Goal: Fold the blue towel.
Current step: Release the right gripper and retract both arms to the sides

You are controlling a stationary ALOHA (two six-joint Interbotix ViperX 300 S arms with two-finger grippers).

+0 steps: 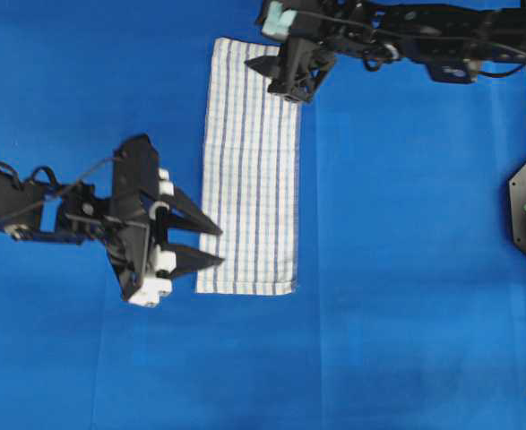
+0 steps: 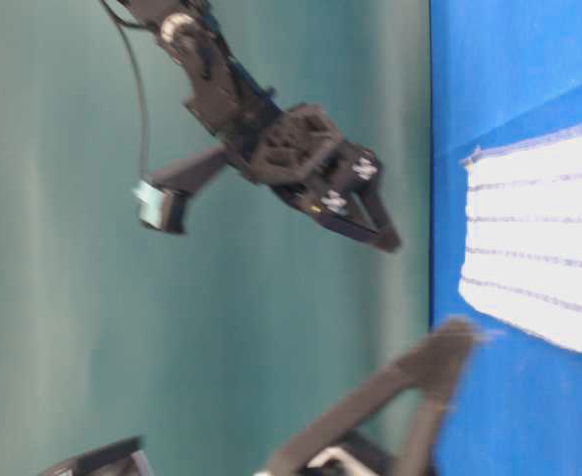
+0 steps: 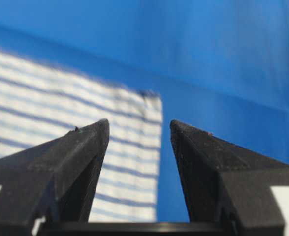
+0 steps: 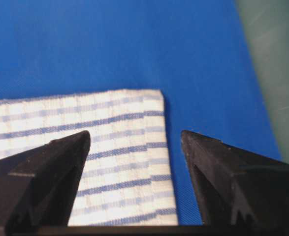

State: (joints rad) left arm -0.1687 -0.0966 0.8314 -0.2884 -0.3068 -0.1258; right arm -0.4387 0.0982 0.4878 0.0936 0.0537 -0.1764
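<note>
Bright-blue table covering (image 1: 406,296) carries the blue-striped white towel (image 1: 249,170); only table-level view shows teal wall (image 2: 72,297). Left gripper (image 1: 207,244) and right gripper (image 1: 276,79) both spread, empty.

No readable text, label, brand or number anywhere.

I had the left arm reaching in from the left edge of the overhead view, its left gripper (image 1: 207,244) pointing rightward with the jaws parted and nothing between them. Its two dark fingers (image 3: 80,147) stood apart in the wrist view, tips clear. My right arm stretched in along the top from the right side, the right gripper (image 1: 276,79) angled down and leftward. Its jaws stood wide, the fingertips (image 4: 203,147) well separated, gripping nothing. From table level, that gripper hung raised off the surface.
</note>
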